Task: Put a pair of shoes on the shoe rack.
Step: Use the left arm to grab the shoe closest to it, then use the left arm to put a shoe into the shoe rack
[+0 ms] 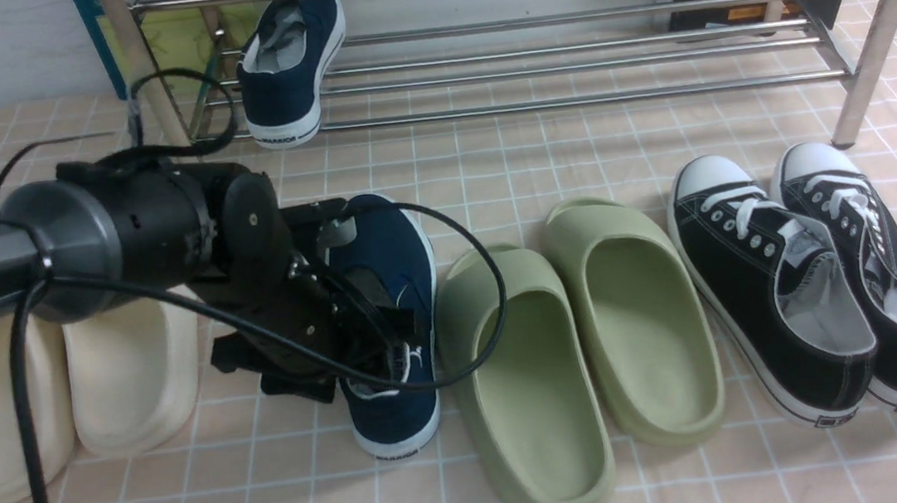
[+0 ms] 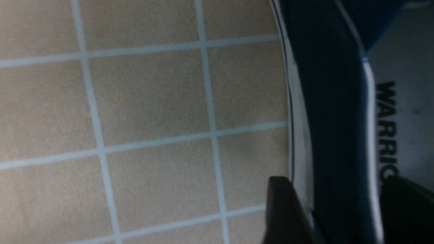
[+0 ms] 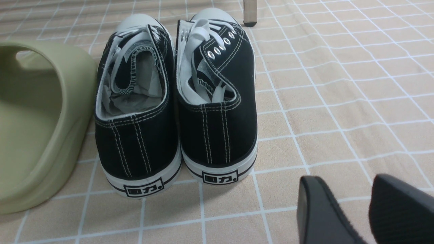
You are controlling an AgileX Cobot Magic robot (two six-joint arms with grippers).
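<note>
Navy canvas marks the progress. The first navy shoe (image 1: 287, 68) sits on the shoe rack (image 1: 557, 19), at the left end of its lower bars with its heel facing out. The second navy shoe (image 1: 391, 257) lies on the worktop (image 1: 572, 155), in front of the rack's left end. The left claw (image 2: 335, 189) is down at it with jaws apart, straddling the side wall: one finger by the white sole, one over the insole, no pinch showing. The right claw (image 3: 344, 183) hangs apart and empty near the black sneakers (image 3: 176, 101), in front of the rack's right leg. The task looks about half done, with gripping, lifting and racking the second shoe left to do.
</note>
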